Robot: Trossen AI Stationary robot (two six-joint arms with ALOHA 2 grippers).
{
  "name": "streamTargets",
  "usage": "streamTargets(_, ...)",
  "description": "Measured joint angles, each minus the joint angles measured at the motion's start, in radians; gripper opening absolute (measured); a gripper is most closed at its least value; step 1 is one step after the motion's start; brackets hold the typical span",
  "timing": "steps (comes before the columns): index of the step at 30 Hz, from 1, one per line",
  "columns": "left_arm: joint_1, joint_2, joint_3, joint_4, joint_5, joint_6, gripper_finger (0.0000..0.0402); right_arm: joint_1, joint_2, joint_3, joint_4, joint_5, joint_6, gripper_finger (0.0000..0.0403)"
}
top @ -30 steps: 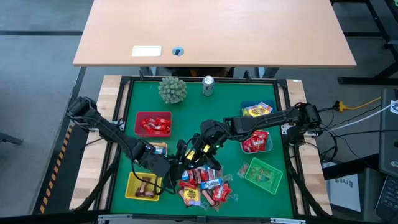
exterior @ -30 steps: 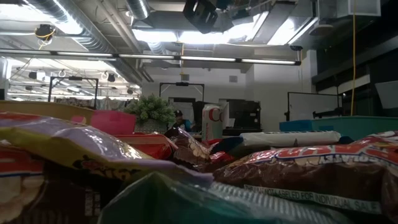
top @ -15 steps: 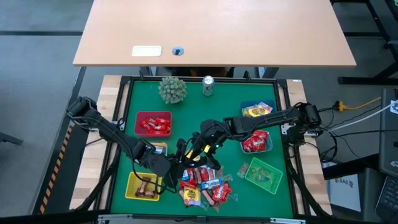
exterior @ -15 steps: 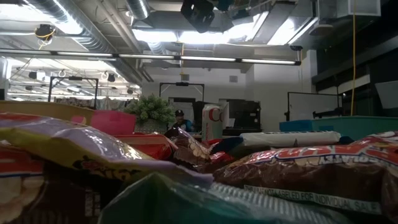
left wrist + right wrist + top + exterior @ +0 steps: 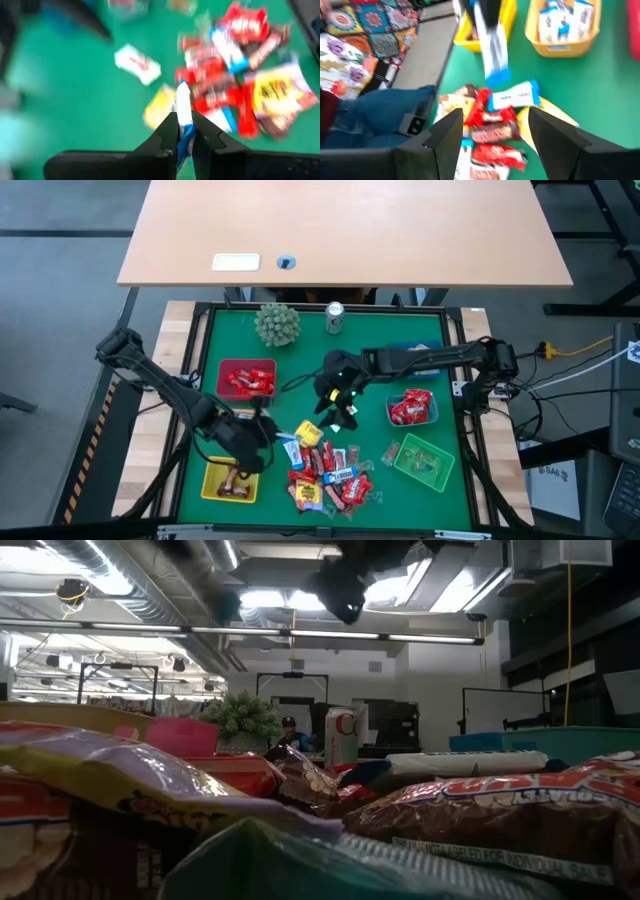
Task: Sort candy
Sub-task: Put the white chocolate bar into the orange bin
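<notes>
The candy pile (image 5: 326, 472) of red, yellow, blue-white and brown wrapped sweets lies on the green mat near the near edge, and shows in the left wrist view (image 5: 240, 75). My left gripper (image 5: 264, 430) hangs just left of the pile, above the mat, shut on one blue-white candy (image 5: 183, 107). My right gripper (image 5: 340, 395) is open above the mat's middle, on the far side of the pile, with nothing between its fingers (image 5: 492, 145). My left gripper pinches the blue-white candy between its two fingers, at one end of the wrapper (image 5: 184, 131). The fingers come from above. The candy is lifted clear and hangs below them (image 5: 494, 55), its free end (image 5: 498, 76) above the mat.
Baskets ring the pile: red (image 5: 246, 379), blue (image 5: 412, 356), one holding red sweets (image 5: 412, 409), green (image 5: 424, 460), yellow (image 5: 229, 479), and an orange one with blue-white sweets (image 5: 564, 22). A spiky green ball (image 5: 277, 324) and a silver can (image 5: 335, 317) stand at the far edge.
My left gripper has moved from the pile's left edge and drawn back toward the table's left, carrying one blue-white candy lifted clear. My right gripper has moved off the pile toward the far edge.
</notes>
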State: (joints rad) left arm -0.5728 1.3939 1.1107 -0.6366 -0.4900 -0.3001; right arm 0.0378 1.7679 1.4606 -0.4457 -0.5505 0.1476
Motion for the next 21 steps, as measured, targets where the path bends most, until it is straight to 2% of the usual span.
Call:
streamTargets(4, -0.021, -0.022, 0.000, -0.220, 0.088, -0.279, 0.0017, -0.015, 0.000, 0.000, -0.147, 0.048, -0.090, 0.0225)
streamTargets(10, -0.058, -0.022, 0.000, -0.480, 0.224, -0.596, 0.0017, -0.004, 0.004, 0.000, -0.266, 0.288, -0.253, 0.0225)
streamTargets(14, -0.077, -0.022, 0.000, -0.531, 0.221, -0.691, 0.0018, -0.006, 0.004, -0.002, -0.292, 0.381, -0.291, 0.0225)
streamTargets(21, -0.074, -0.020, 0.000, -0.540, 0.214, -0.810, 0.0061, -0.004, 0.004, -0.062, -0.284, 0.386, -0.292, 0.0225)
